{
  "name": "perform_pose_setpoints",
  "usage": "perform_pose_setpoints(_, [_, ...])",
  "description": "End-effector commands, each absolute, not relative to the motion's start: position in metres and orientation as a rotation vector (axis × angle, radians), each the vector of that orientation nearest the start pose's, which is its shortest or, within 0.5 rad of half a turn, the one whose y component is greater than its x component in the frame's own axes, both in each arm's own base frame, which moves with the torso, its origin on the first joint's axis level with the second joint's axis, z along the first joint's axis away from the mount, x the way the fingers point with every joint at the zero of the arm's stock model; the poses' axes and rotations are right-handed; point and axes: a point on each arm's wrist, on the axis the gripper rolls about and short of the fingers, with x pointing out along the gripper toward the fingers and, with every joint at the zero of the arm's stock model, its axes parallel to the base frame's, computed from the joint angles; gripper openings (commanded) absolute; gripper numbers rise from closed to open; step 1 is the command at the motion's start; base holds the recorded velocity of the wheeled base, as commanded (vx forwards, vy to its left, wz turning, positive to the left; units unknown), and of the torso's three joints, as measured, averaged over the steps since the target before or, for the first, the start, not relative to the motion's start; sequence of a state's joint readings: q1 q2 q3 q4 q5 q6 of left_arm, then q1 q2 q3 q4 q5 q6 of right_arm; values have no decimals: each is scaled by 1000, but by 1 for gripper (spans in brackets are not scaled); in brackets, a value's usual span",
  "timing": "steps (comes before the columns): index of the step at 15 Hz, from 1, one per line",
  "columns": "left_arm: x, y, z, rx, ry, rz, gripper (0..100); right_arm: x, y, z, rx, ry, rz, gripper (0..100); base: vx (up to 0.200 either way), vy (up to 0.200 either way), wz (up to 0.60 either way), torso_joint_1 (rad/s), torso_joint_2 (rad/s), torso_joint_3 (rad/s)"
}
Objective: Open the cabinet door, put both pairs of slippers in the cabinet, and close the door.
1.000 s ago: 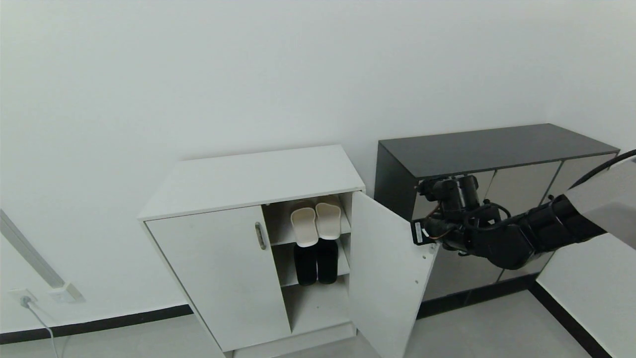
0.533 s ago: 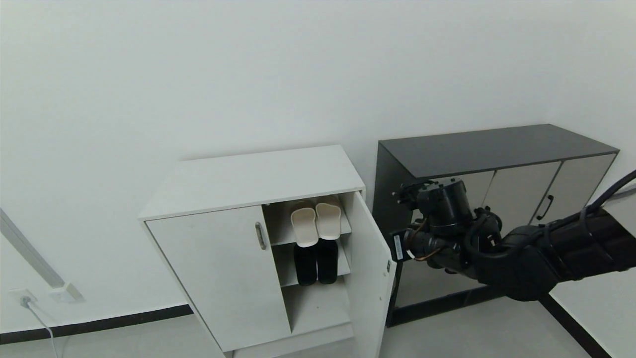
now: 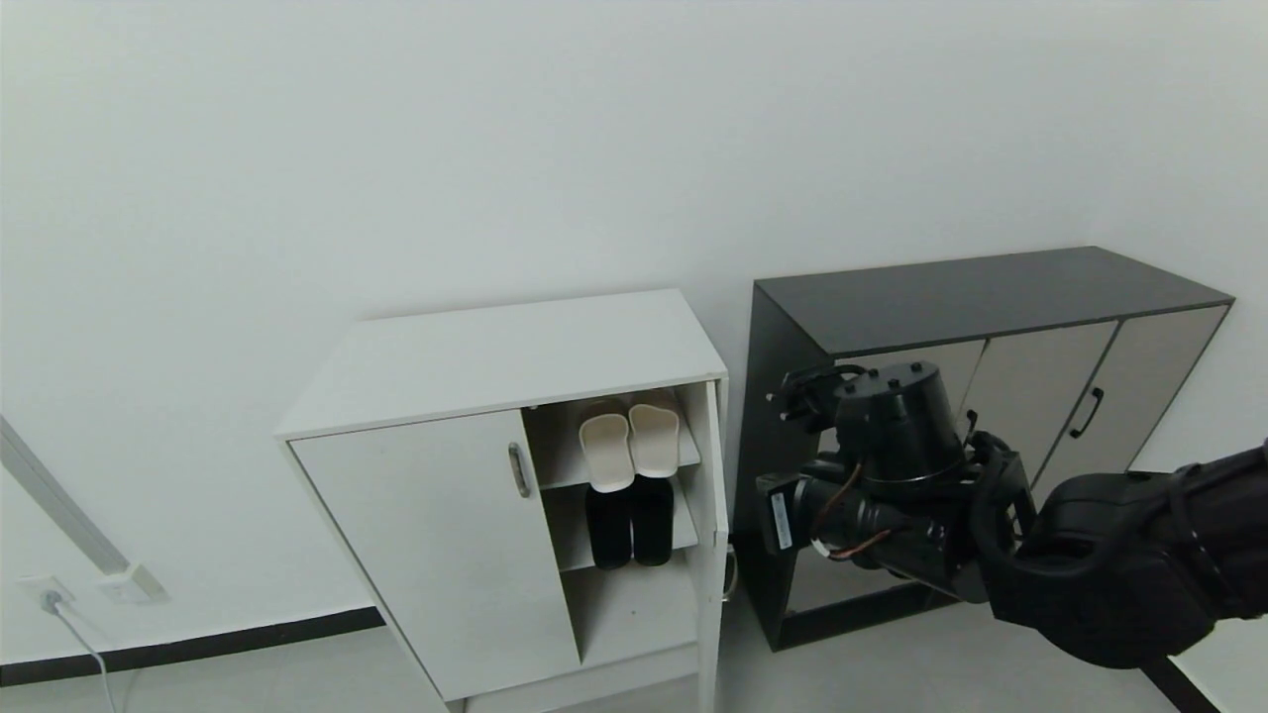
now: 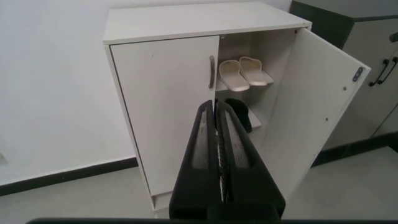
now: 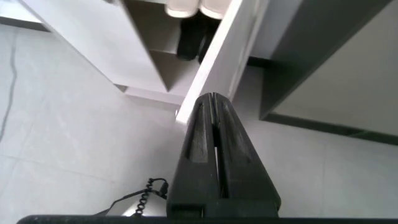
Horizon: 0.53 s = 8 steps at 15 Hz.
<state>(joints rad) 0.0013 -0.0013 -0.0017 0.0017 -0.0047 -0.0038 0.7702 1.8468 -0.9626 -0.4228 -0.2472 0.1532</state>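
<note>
The white cabinet (image 3: 515,356) stands against the wall, its left door shut and its right door (image 3: 715,555) swung out, edge-on in the head view. A cream pair of slippers (image 3: 629,444) sits on the upper shelf and a black pair (image 3: 628,525) on the shelf below. My right arm (image 3: 892,485) is just right of the door. My right gripper (image 5: 215,102) is shut and empty, its tip at the door (image 5: 227,56) near its lower corner. My left gripper (image 4: 215,111) is shut and empty, held back in front of the cabinet (image 4: 168,106), facing the cream slippers (image 4: 245,71).
A dark cabinet (image 3: 991,287) with grey doors stands close to the right of the white one. A wall socket with a cable (image 3: 47,598) is low on the left. A coiled cable (image 5: 146,193) lies on the grey floor.
The right door has swung from wide open toward the cabinet, now edge-on in the head view. My right arm has moved left along with it.
</note>
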Motion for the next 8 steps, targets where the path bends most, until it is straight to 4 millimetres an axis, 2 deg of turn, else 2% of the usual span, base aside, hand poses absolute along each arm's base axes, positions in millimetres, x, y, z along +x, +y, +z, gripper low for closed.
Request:
perform_pose_setpoints(1, [-23, 0, 76, -5, 0, -3, 0, 242, 230, 161, -91, 430, 491, 0, 0, 0, 0, 0, 0, 0])
perform_pose_setpoints(8, [-23, 0, 76, -5, 0, -3, 0, 235, 226, 161, -107, 427, 502, 0, 0, 0, 0, 0, 0, 0])
